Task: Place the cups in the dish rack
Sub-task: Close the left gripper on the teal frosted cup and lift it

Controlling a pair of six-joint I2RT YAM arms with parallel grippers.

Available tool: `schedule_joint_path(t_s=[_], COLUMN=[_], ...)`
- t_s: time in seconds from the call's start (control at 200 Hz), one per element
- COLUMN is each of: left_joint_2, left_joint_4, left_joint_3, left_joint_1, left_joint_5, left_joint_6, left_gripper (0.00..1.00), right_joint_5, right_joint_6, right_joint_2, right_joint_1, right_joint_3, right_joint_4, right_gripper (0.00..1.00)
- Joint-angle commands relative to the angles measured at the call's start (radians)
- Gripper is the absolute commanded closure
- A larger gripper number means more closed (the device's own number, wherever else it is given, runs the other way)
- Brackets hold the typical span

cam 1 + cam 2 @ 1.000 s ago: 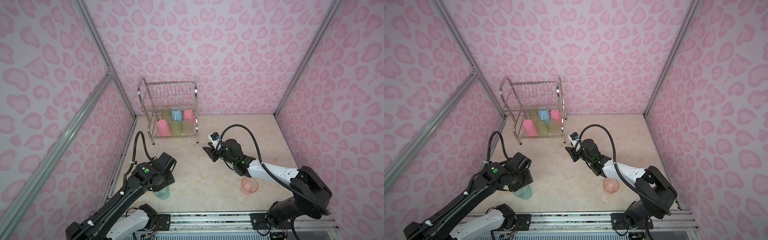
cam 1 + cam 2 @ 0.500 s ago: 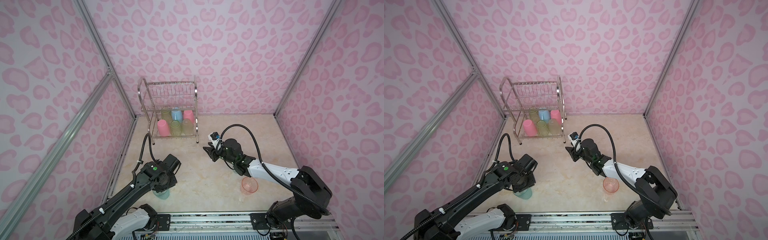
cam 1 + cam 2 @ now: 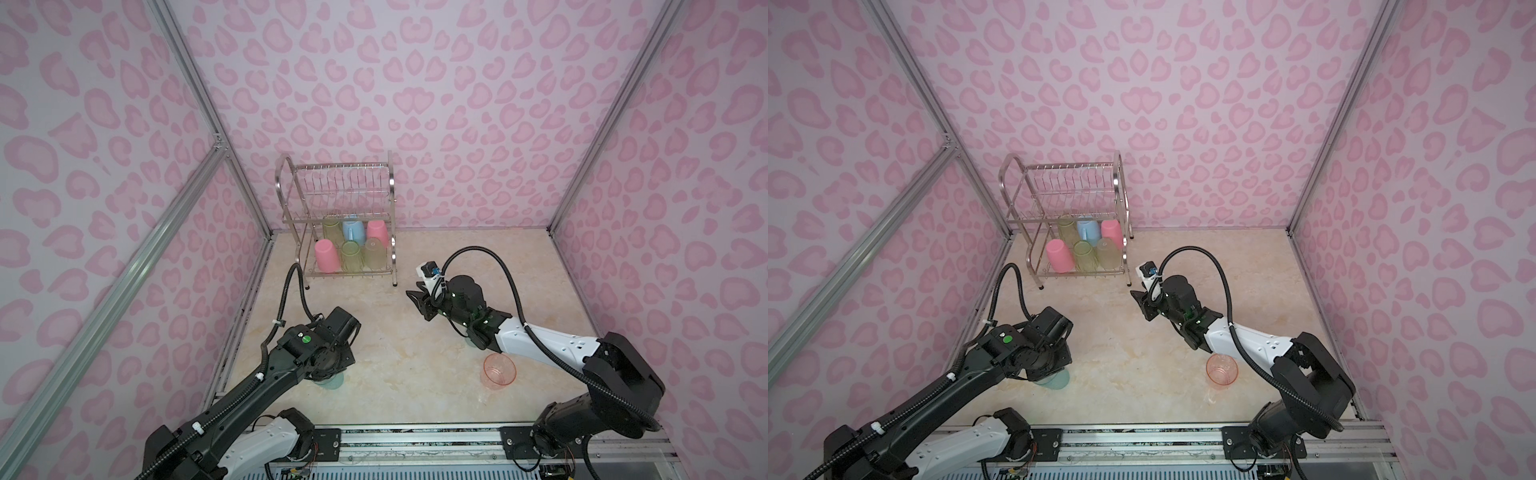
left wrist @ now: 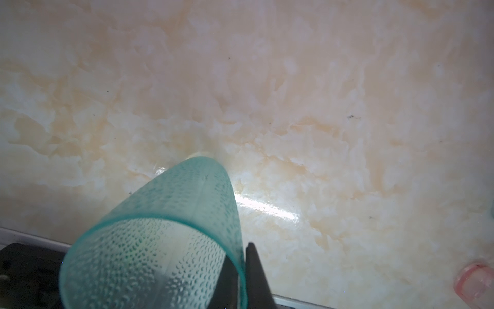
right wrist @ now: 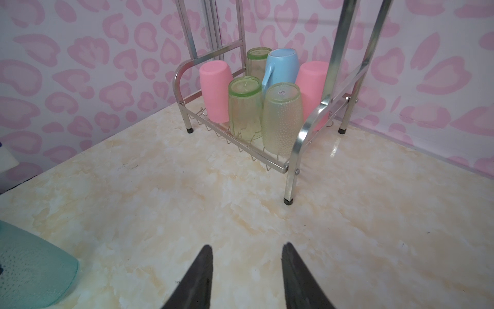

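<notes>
In the left wrist view the left gripper [image 4: 242, 270] is seen clamped on the rim of the teal cup [image 4: 171, 230], one finger inside and one outside. With so thin a hold, the cup is best lifted slowly and kept from swinging. It is then to be carried to the dish rack [image 3: 286, 195], found at upper centre in both top views, well apart from the cup. The left arm is bent steeply over the cup at lower left. The right gripper [image 5: 247, 244] is held apart and empty.
</notes>
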Motion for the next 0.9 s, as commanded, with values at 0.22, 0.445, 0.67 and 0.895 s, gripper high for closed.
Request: schedule_joint_path(t_s=[0.22, 0.445, 0.67, 0.895], left_joint_2=[-0.095, -0.063, 0.124, 0.277], left_joint_4=[0.239, 0.563, 0.491, 0.299], left_joint_3=[0.111, 0.040, 0.180, 0.313], left_joint_1=[0.088, 0.280, 0.300, 0.192], left_joint_5=[0.166, 0.469, 0.486, 0.321], left_joint_6=[0.148, 0.112, 0.196, 0.322], left_gripper=[0.96, 0.97, 0.97, 0.97], right_joint_5=[0.032, 0.020, 0.010, 0.032], right_joint_6=[0.114, 0.252, 0.327, 0.316], right_joint_2=[-0.018, -0.033, -0.037, -0.057], right_joint_1=[-0.001, -0.017, -0.061, -0.108], right_joint_3=[0.074, 0.125, 0.133, 0.103], right_joint_4=[-0.071, -0.107, -0.151, -0.179], right_gripper=[0.57, 0.53, 0.53, 0.53])
